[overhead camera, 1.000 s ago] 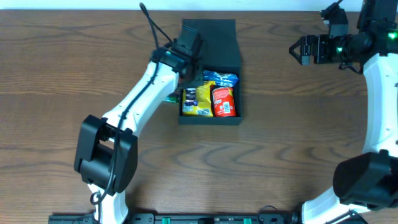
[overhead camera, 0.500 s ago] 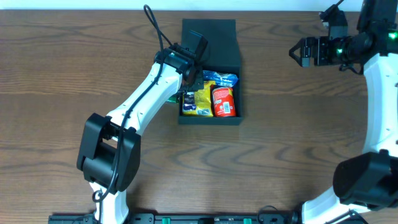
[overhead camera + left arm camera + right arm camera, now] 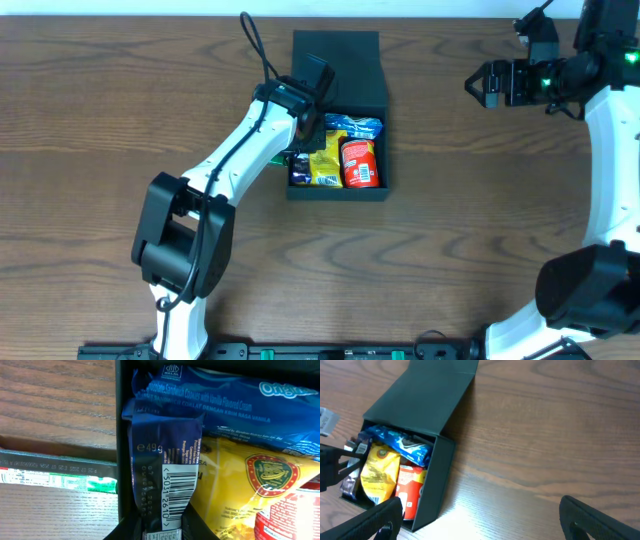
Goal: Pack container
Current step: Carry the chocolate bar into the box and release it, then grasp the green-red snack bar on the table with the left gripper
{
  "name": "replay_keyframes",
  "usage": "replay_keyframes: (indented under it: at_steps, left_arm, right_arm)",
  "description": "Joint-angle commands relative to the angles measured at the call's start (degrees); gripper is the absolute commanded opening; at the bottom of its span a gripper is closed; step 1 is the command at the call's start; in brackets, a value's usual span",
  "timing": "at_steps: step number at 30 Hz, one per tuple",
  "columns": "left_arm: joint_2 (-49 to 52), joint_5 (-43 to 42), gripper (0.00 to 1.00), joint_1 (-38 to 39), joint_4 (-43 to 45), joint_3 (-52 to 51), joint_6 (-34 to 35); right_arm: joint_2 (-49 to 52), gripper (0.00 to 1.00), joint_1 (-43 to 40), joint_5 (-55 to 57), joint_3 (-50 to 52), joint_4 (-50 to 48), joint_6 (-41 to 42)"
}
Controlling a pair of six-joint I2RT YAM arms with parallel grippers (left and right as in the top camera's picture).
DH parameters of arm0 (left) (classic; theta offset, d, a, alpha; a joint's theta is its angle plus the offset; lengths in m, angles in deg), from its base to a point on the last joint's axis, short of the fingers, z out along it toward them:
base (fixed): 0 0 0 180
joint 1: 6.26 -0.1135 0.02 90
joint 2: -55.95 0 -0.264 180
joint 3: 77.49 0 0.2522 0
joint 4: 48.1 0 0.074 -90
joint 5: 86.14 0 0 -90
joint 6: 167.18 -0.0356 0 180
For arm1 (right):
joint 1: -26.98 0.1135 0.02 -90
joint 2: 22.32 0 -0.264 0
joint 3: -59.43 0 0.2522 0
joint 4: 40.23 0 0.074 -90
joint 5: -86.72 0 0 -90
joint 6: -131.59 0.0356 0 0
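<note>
- Left arm reaches to the open container (image 3: pixel 340 60) at the middle of the worktop (image 3: pixel 100 130); the left gripper (image 3: pixel 304 156) has its jaws pinching a dark blue packet (image 3: pixel 167 460) marked "49 g".
- Right gripper (image 3: pixel 480 520) hovers well apart, jaws spread.
- Blue cookie packet (image 3: pixel 240 405): "Sandwich Cookies with Vanilla Flavored Cream".

the counter (image 3: pixel 480 200) is brown wood grain, smooth with a faint sheen where light falls. the container (image 3: pixel 350 70) is matt black card – dull and flat. the navy wrapper (image 3: pixel 165 455), blue packet (image 3: pixel 240 395) and yellow packet (image 3: pixel 235 490) are glossy, crinkled plastic film with printed faces. the red pack (image 3: pixel 360 163) shines too.
</note>
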Motion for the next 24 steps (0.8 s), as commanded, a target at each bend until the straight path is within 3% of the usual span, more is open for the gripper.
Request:
replay_keyframes:
  at_steps: [1,4,13,17,22,24]
  left_arm:
    - [1.66,-0.24,0.31,-0.04,-0.04,0.39,-0.83]
    - [1.57,-0.57,0.62,-0.04,0.20,0.57,-0.81]
    - [0.48,-0.70,0.64,-0.02,-4.72,10.62,-2.34]
    - [-0.37,-0.68,0.54,-0.02,-6.86,15.15,-2.34]
    - [-0.92,1.79,0.25,-0.72,-9.27,15.80,-2.29]
    - [-0.92,3.13,0.24,-1.81,-10.51,15.30,-2.29]
  right_arm:
    - [-0.92,0.99,-0.42,-0.31,-0.94,0.17,-0.76]
    - [-0.92,0.99,-0.42,-0.31,-0.94,0.17,-0.76]
    - [-0.92,0.99,-0.42,-0.31,-0.94,0.15,-0.76]
    - [-0.92,0.99,-0.42,-0.31,-0.94,0.17,-0.76]
    - [-0.92,0.99,-0.42,-0.31,-0.94,0.20,-0.76]
    - [-0.92,0.99,-0.42,-0.31,-0.94,0.26,-0.76]
